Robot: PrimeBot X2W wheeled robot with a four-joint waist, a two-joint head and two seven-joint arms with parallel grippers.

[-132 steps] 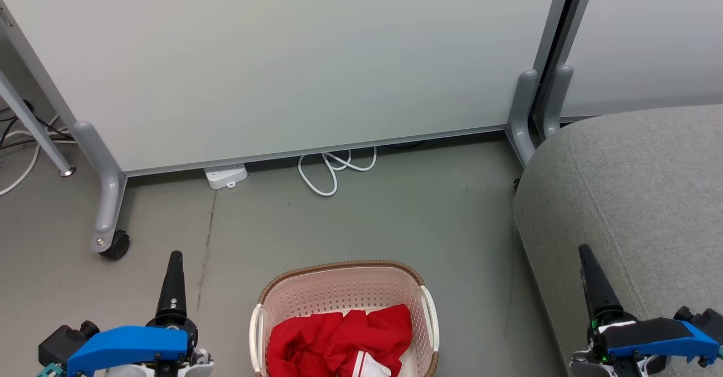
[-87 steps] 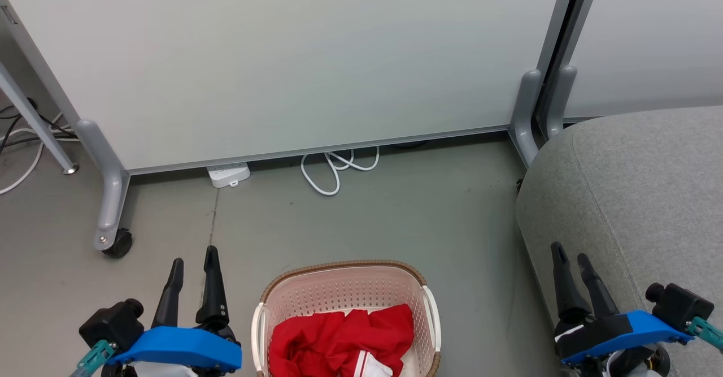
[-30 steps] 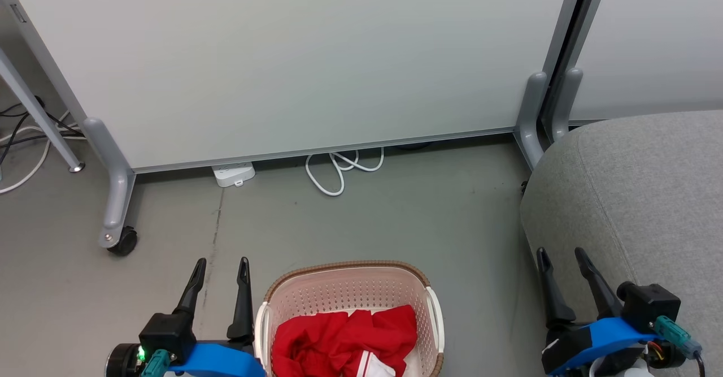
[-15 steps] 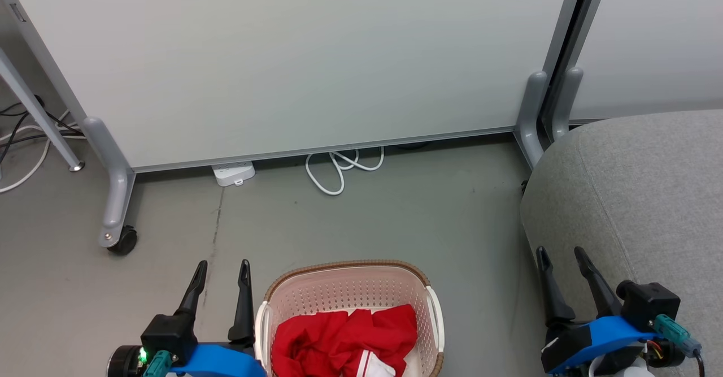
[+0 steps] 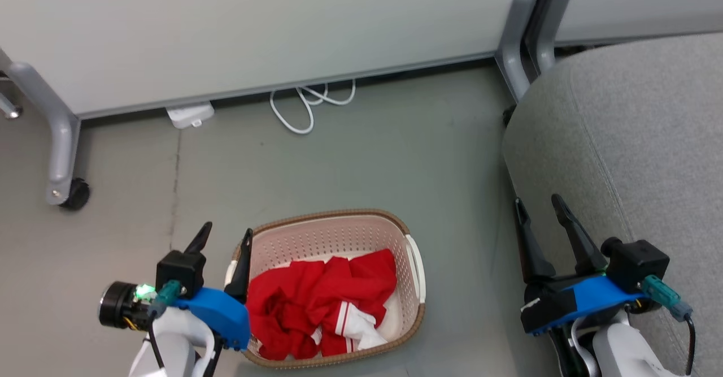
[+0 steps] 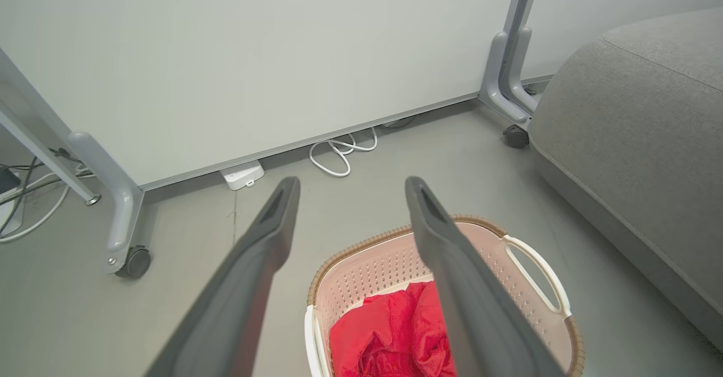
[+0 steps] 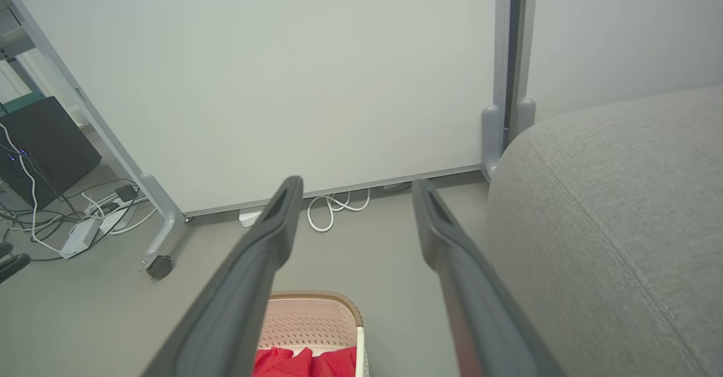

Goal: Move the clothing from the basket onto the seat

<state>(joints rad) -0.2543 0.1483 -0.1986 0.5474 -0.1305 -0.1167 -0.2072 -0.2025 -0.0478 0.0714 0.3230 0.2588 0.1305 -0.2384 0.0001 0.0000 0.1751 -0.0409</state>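
Twice showing jaws standing spread wide and pinching nothing: hanging the left gripper (image 5: 227, 231) over the left rim of the basket (image 5: 327, 215), contact unclear, and hanging the right gripper (image 5: 536, 200) at the left edge of the seat (image 5: 638, 128), well apart from the basket. Seeing the clothing (image 5: 322, 286) lying crumpled inside the basket, red with white stripes, bunching toward the near left wall, with the basket sitting on the floor (image 5: 367, 156) near the seat.
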